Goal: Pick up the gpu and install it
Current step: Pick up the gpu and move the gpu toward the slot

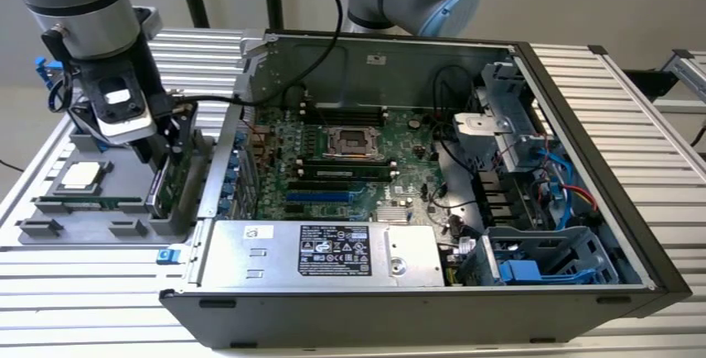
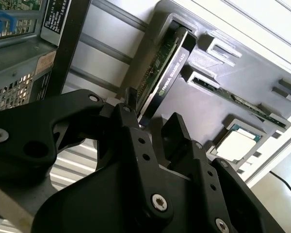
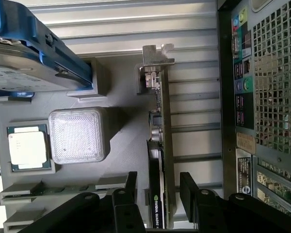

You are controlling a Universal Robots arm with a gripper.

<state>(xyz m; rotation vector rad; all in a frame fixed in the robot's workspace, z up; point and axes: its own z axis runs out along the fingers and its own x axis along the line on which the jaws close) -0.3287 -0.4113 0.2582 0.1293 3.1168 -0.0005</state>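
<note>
Gripper (image 3: 159,179): lowered over grey holder tray (image 3: 121,87), fingers (image 3: 132,187) spread, one either side of gpu (image 3: 161,121), not clamped | gpu: stands on edge in tray slot, silver bracket (image 3: 155,56) at far end from fingers, beside open computer case (image 1: 441,168) | Tray: rests on ribbed surface (image 1: 88,284), carries processor chip (image 3: 29,148)

In the first wrist view the gpu (image 3: 161,136) runs past the frame edge between the fingers of the gripper (image 3: 159,182), and the hard drive (image 3: 24,53) is cropped. In the upper left of the exterior view, the arm (image 1: 83,11) is cut off and hides part of the gpu.
</note>
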